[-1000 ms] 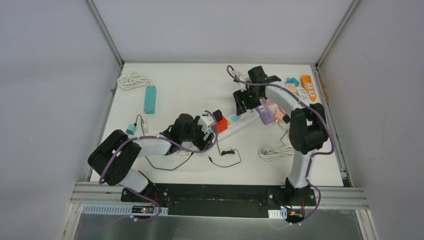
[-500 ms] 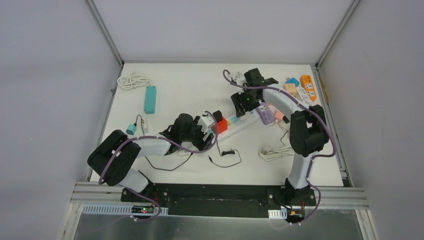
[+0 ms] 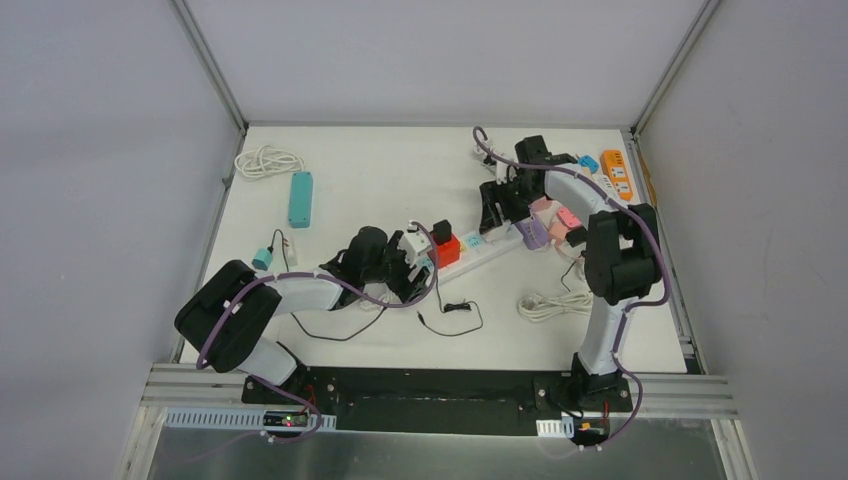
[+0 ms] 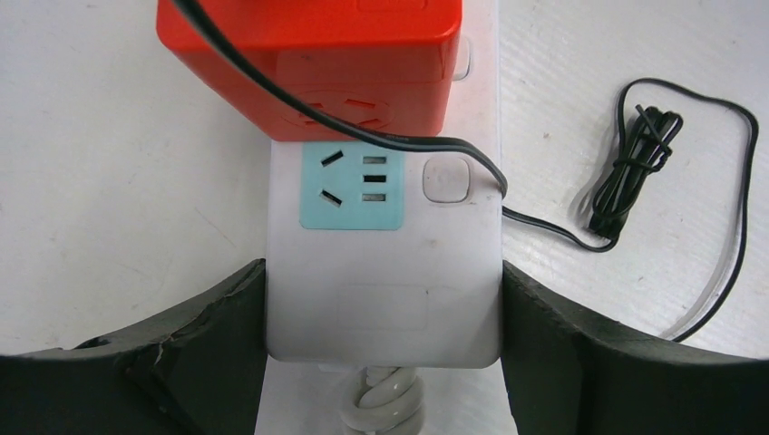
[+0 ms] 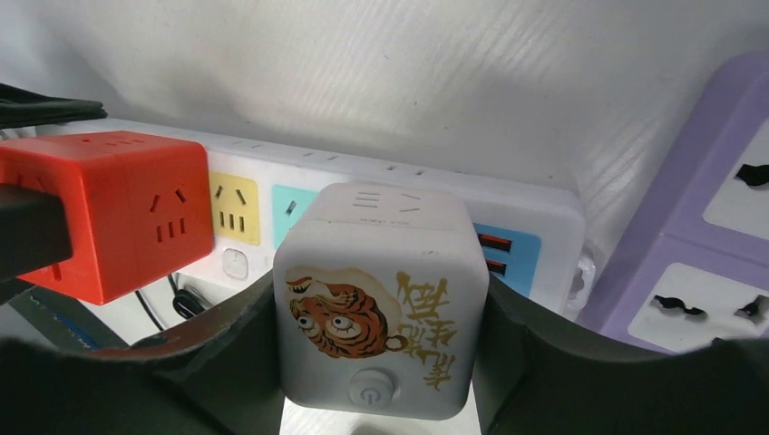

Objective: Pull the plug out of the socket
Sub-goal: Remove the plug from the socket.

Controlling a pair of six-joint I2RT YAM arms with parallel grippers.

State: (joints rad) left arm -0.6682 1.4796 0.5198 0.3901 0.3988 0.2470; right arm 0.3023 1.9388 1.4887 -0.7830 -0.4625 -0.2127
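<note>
Left gripper point(image 4: 383, 299) sits mid-width, its fingers point(image 4: 209, 335) pressed to both long edges of the white power strip point(image 4: 453, 236) at the cord end. We read this as a brace, so the strip does not lift or slide when the plug is pulled. Right gripper point(image 5: 376, 304) is also mid-width and clamped on the white cube plug point(image 5: 376, 263), with its fingers point(image 5: 227, 344) against the cube's two side faces and the tiger print and power button facing the wrist camera. Side contact makes sense to us because the cube's flat walls suit a straight pull away from the socket. Going by size, the table point(image 3: 380, 180) carries everything, and the strip lies diagonally near its middle between the two arms. A purple strip point(image 5: 689, 245) lies just beside the white strip's far end, near the right gripper, so we judge a bump there is the main risk. The red cube point(image 4: 308, 63) is plugged into the strip next to a free teal socket point(image 4: 352, 186) and close to the left gripper. A thin black cord point(image 4: 635, 154) crosses the red cube and coils loose on the table beside the strip. The white cube covers part of the strip in the right wrist view. We cannot tell if its pins are seated or already clear, so we call the pull step in progress.
</note>
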